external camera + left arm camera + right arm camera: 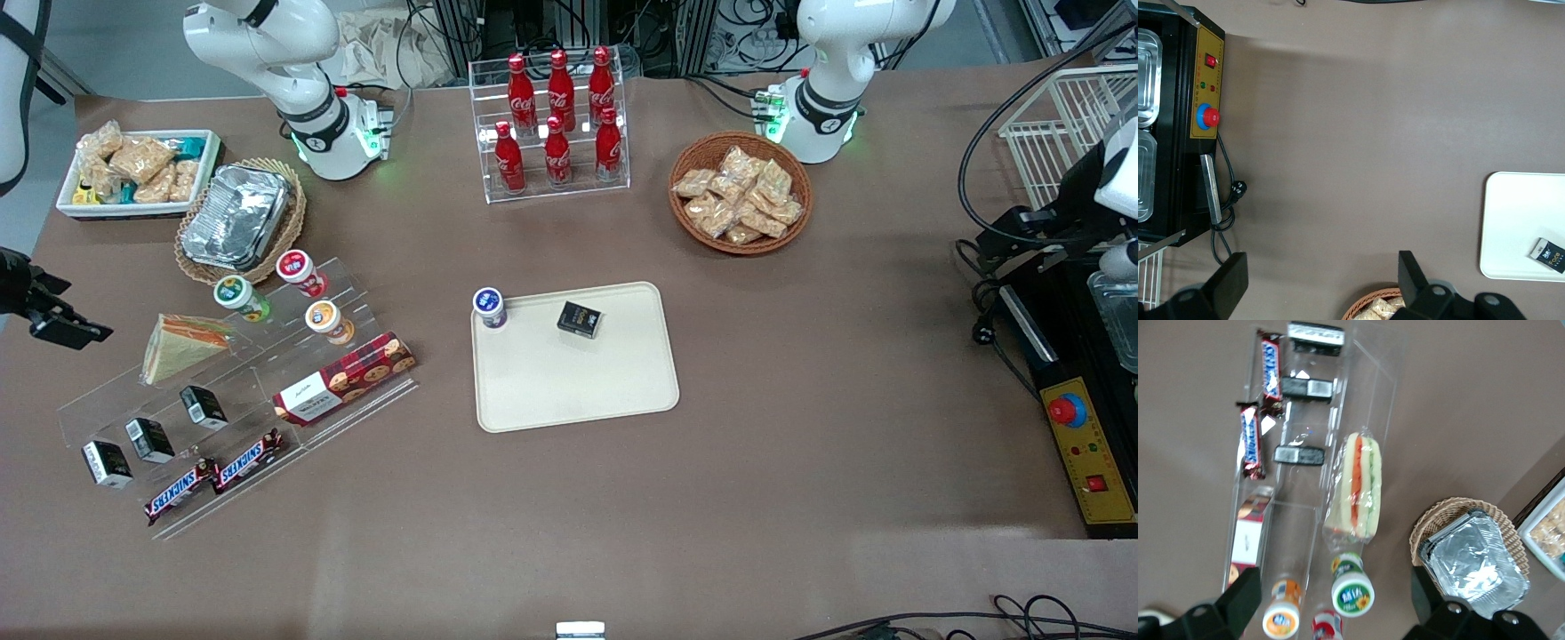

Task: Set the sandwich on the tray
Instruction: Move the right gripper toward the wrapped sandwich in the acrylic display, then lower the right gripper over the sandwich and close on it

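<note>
Sandwich (1357,487) on clear acrylic rack (258,391), nr surface edge at working arm's end. Pincer (1331,603) hangs above it, fingers apart, empty. Tray (578,396) mid-surface. Advise: descend centred, clamp wedge across bread faces, avoid green-lid cup (1353,591).
</note>
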Available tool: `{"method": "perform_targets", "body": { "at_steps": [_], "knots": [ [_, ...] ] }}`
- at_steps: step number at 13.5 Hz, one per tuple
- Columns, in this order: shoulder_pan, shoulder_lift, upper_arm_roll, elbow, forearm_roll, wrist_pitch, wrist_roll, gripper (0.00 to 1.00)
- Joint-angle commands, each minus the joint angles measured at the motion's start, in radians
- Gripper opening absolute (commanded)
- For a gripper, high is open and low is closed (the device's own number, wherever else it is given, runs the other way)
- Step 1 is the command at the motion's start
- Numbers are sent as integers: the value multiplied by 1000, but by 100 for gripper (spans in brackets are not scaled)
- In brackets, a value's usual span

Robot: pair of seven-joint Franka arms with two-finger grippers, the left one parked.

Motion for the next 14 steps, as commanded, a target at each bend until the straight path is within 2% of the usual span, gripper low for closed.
{"method": "perform_targets", "body": {
  "at_steps": [1, 5, 14],
  "knots": [
    [-9, -70, 4, -166, 4, 136, 117, 99],
    [-9, -136, 3, -381, 4, 328, 200, 99],
    [-47, -125, 3, -545, 4, 562, 247, 99]
  ]
}}
